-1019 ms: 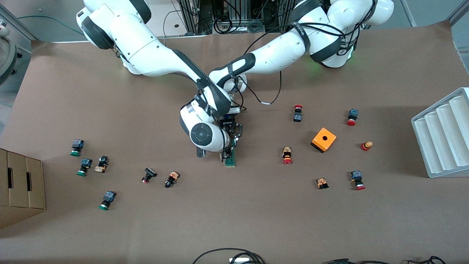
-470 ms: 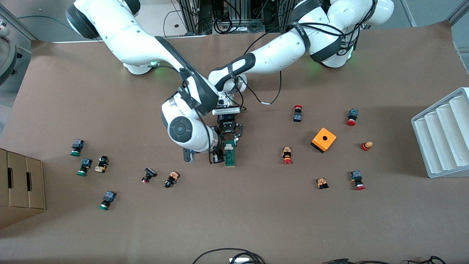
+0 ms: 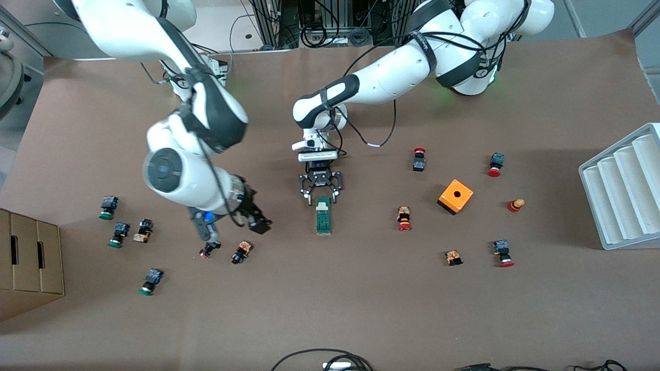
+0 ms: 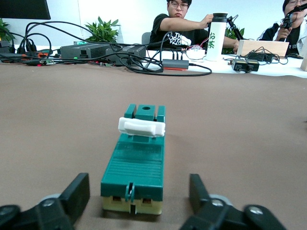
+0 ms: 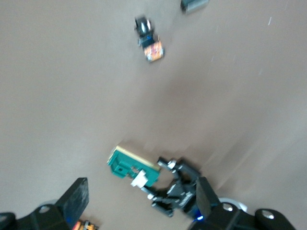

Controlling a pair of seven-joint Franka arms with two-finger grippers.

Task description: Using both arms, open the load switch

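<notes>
So both arms have just let go of the load switch (image 3: 323,216). A second ago the two grippers were bunched up right on top of it; now it's lying free on the brown table (image 3: 361,309), roughly mid-table, long axis running toward the front camera, with the white piece at the end nearest the robots' bases.

The left gripper (image 3: 320,191) has barely moved. It sits low, just beside the white end of the switch, jaws spread apart and nothing between them. In the left wrist view you can see its two fingers (image 4: 72,199) either side of the green block (image 4: 136,163) without touching it, and the white piece (image 4: 142,127) sits across the top toward the end away from that camera.

The right gripper (image 3: 258,219) is the one that really moved: it has swung well clear toward the right arm's end of the table and now hangs up in the air over the bare table near a couple of small push buttons (image 3: 241,251). Its jaws are apart too and empty. Its wrist camera looks down on the switch (image 5: 132,168) with the left gripper (image 5: 165,194) next to it.

My read: both releasing at once, with one arm pulling away, looks like the opening move is finished and they're backing off. Can't tell from these shots alone whether the switch is properly open, though. The orange box (image 3: 456,196) and the other buttons look untouched.
</notes>
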